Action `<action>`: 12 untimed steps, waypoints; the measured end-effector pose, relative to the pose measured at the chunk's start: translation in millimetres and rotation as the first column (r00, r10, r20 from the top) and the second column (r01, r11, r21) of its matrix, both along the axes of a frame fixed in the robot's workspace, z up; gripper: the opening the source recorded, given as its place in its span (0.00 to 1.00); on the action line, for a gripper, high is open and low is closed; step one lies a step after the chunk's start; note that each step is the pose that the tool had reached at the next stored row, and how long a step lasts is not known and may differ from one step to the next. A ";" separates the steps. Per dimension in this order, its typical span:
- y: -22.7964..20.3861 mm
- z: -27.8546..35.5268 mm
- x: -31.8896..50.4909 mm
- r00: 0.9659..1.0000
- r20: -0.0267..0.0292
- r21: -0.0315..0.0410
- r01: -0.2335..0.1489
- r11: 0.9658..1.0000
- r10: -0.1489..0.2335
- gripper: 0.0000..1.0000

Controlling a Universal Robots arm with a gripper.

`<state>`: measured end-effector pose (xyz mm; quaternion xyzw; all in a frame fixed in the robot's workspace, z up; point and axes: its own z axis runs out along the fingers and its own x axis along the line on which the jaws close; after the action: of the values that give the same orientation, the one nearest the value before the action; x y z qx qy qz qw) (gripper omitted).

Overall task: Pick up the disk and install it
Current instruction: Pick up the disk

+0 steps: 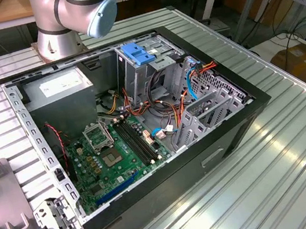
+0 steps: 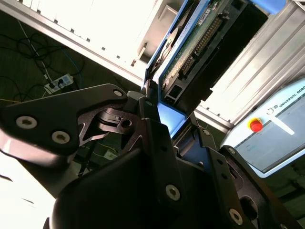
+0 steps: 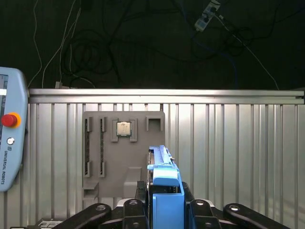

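Now hand (image 3: 164, 198) clamped on disk (image 3: 160, 162), disk edge-on between jaws, ribbed surface (image 3: 238, 152) beyond hand. Best: hold disk square, grip steady, no tilt.

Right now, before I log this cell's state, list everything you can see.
the disk: one, blue-framed, clamped in the end effector over the table
computer case: one, black, open, on the table
motherboard: one, green, inside the case
latch: one, blue, atop the case's metal cage
fixture plate: one, grey, on the table
chip: one, silver, in the plate
teach pendant: one, pale, red button, at the table's side
table: one, ribbed silver
end effector: one, black, shut on the disk
arm: one, grey, behind the case
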<state>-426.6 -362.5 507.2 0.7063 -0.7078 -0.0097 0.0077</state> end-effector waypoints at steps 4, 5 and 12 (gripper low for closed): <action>0.0 0.0 2.7 1.000 0.000 0.000 0.000 1.000 0.000 0.37; 0.0 0.0 3.4 1.000 0.000 0.000 0.000 1.000 0.000 0.37; 0.0 0.0 7.7 1.000 0.000 0.000 0.000 1.000 0.000 0.37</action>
<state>-418.9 -362.4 507.3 0.7063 -0.7078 -0.0097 0.0077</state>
